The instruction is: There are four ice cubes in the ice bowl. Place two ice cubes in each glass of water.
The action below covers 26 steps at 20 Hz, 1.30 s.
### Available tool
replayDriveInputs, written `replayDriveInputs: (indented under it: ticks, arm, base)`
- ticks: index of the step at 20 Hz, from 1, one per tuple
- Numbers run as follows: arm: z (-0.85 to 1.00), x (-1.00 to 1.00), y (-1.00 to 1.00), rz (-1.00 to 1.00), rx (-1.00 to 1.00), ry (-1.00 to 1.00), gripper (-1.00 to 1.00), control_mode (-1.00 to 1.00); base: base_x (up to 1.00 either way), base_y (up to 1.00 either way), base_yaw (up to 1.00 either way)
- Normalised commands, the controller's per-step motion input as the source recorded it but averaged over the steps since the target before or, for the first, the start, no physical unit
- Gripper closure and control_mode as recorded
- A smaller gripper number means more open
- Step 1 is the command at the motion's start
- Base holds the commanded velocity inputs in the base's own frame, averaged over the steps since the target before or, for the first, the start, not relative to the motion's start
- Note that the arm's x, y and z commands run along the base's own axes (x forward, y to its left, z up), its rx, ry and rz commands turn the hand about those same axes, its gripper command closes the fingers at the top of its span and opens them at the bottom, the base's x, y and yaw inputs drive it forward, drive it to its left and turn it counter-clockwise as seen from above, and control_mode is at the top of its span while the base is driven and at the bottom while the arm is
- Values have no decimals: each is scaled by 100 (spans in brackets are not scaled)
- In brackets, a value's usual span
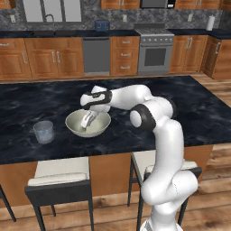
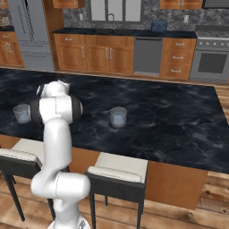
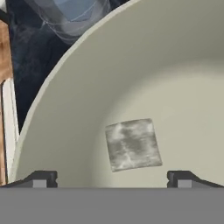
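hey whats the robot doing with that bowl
The white arm has lowered its gripper into the cream ice bowl on the dark island counter. The hand view shows the fingers wide apart just short of one ice cube lying on the bowl's floor, not yet gripped. One glass of water stands on the counter beside the bowl, and the other glass stands apart, further along the counter. No ice can be made out in either glass.

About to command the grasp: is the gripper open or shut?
Open. In the hand view the gripper has its two dark fingertips wide apart, either side of a pale translucent ice cube inside the cream-white round bowl.
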Motion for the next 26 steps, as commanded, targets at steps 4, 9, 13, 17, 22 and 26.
replayDriveInputs:
  ticks: [4,9,13,17,22,26]
  arm:
    - [-22,27,1,3,0,1,-100,-100]
    - [-20,29,4,3,-1,1,-100,-100]
    - [-11,21,10,2,0,0,-100,-100]
    - [-6,20,14,2,0,0,-100,-100]
    - [-16,18,11,2,-3,0,-100,-100]
    - [-30,10,1,1,-6,0,-100,-100]
  base:
    - [0,0,0]
    - [0,0,0]
    - [0,0,0]
    - [0,0,0]
    - [0,0,0]
    - [0,0,0]
